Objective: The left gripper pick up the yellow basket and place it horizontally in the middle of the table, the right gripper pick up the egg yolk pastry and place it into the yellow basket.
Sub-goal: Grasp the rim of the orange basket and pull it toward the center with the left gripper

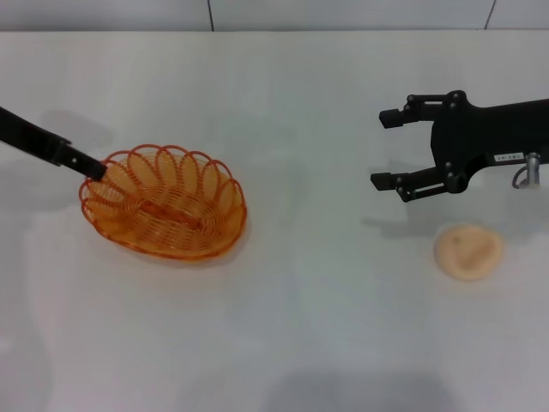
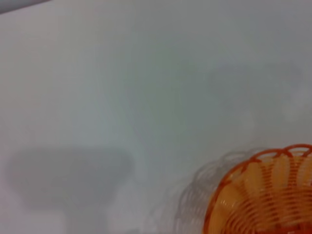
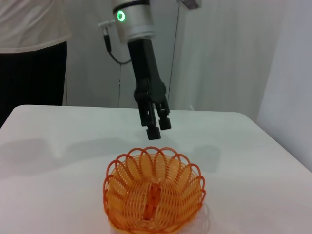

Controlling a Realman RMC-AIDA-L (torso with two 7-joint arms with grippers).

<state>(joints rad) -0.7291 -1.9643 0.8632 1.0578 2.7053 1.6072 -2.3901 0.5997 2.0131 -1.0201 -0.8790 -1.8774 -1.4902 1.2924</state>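
Observation:
The yellow basket (image 1: 163,202) rests on the white table (image 1: 300,300), left of the middle, its long side slightly slanted. It also shows in the left wrist view (image 2: 265,195) and the right wrist view (image 3: 154,196). My left gripper (image 1: 94,169) hovers at the basket's left rim. In the right wrist view the left gripper (image 3: 157,129) is just above the rim, apart from it, open and empty. The egg yolk pastry (image 1: 468,251) lies on the table at the right. My right gripper (image 1: 390,150) is open and empty, above the table, beyond and left of the pastry.
The table's far edge meets a wall (image 1: 257,13). In the right wrist view a person in a white shirt (image 3: 31,29) stands beyond the table's end, behind the left arm.

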